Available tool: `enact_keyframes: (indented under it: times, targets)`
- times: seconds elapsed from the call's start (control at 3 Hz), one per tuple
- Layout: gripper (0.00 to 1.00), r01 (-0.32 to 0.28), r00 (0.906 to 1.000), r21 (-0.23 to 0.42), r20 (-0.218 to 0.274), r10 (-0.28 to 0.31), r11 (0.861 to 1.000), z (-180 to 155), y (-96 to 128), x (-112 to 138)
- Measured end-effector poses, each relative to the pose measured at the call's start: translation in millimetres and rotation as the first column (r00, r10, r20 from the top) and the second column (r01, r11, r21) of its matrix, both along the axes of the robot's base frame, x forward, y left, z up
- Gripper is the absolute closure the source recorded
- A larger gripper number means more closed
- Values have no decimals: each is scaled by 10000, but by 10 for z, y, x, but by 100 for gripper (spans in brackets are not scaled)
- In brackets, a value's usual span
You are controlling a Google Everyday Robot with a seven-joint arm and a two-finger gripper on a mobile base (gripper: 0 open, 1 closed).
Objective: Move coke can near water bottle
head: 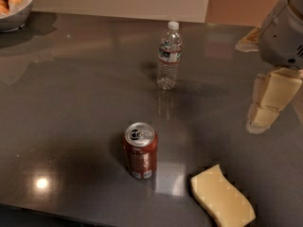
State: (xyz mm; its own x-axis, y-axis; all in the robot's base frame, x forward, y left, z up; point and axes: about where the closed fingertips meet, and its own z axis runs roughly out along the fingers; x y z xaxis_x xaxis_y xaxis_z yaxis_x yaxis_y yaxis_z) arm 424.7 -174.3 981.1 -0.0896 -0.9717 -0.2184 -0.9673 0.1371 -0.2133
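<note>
"Gripper first: where does it sit?"

"At three o'clock in the view. It hangs from the grey arm over the right side of the dark table, and its cream tip points down toward seven o'clock. It is wide open, and it holds nothing I can see."

"And the coke can?"

"Upright at six o'clock from the middle of the table, silver top and pull tab facing up. It is well apart from the gripper, which lies at about two o'clock from it."

"The water bottle?"

"Standing upright at twelve o'clock, white cap on, with its reflection running down the glossy surface toward the can. Can and bottle are well apart, the bottle at about one o'clock from the can."

"Anything else on the table?"

"A yellow sponge lies flat near the can, at four o'clock from it and not touching. A bowl of round orange-tan food sits in the corner at ten o'clock, partly cut off by the edge of the view."
</note>
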Motion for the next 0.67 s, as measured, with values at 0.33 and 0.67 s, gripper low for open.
enact_keyframes:
  times: [0.33, 0.67]
  targets:
    - [0, -1301, 9909, 504, -276, 1316, 9902, -78, 306, -262]
    - [0, -2365, 9686, 1218, -493, 2439, 9640, -239, 606, -522]
